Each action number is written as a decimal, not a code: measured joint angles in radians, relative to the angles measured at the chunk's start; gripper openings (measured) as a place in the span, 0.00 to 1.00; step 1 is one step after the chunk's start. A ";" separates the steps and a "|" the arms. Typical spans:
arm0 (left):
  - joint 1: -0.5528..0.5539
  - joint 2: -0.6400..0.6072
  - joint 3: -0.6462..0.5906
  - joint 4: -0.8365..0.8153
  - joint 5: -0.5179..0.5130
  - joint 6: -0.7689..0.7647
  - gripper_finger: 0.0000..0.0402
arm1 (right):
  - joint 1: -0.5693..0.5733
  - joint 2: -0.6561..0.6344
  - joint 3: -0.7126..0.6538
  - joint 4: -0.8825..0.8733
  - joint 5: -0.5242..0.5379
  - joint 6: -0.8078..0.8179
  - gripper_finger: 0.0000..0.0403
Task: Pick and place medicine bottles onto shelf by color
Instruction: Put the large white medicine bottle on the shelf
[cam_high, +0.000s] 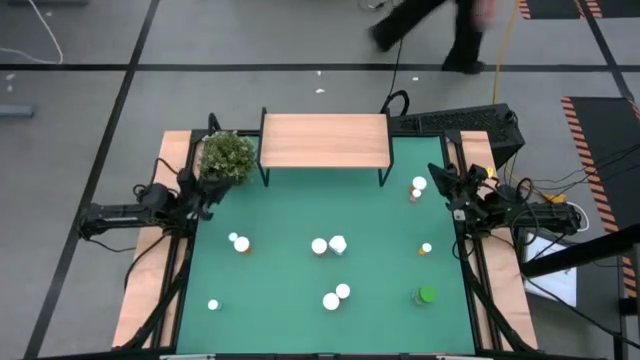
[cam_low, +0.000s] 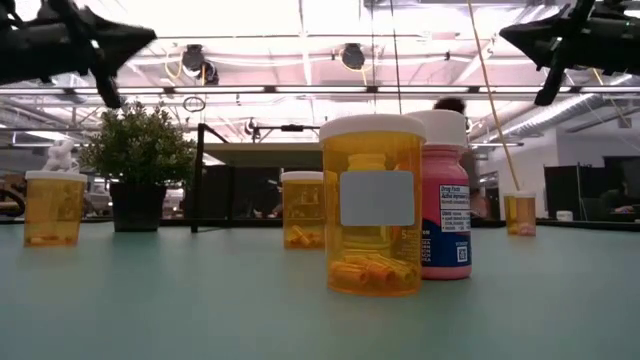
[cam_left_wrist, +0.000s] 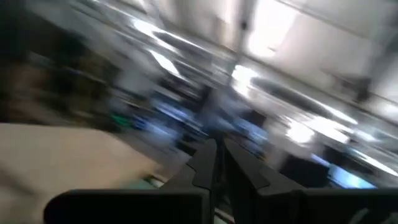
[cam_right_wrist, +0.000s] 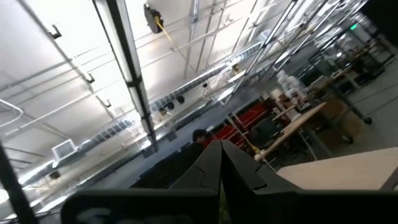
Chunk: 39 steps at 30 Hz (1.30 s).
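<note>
Medicine bottles, small white-capped cylinders (cam_high: 319, 245), lie scattered over the green counter (cam_high: 300, 210), with one green-capped bottle (cam_high: 427, 295) at five o'clock. A light-wood shelf on black legs (cam_high: 324, 139) stands empty at twelve o'clock, beside a bushy green potted plant (cam_high: 226, 155). Left gripper (cam_high: 203, 195) waits at nine o'clock, right gripper (cam_high: 447, 187) at three; both have jaws closed, holding nothing.

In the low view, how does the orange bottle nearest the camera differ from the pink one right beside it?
The orange bottle has a clear amber body showing pills inside and a blank label; the pink bottle is opaque with a printed label. The orange bottle stands in front and partly hides the pink bottle. Both are upright on the green mat with white caps.
</note>
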 joint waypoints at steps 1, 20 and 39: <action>0.002 0.000 0.000 0.003 -0.056 -0.015 0.08 | 0.000 0.000 0.000 -0.005 -0.010 0.011 0.00; 0.087 0.109 0.013 0.126 -0.125 -0.305 0.08 | -0.147 0.299 0.321 -0.546 -0.276 0.156 0.00; 0.158 0.388 0.368 -0.279 0.016 -0.053 0.08 | -0.261 0.958 1.257 -1.516 -0.413 -0.025 0.00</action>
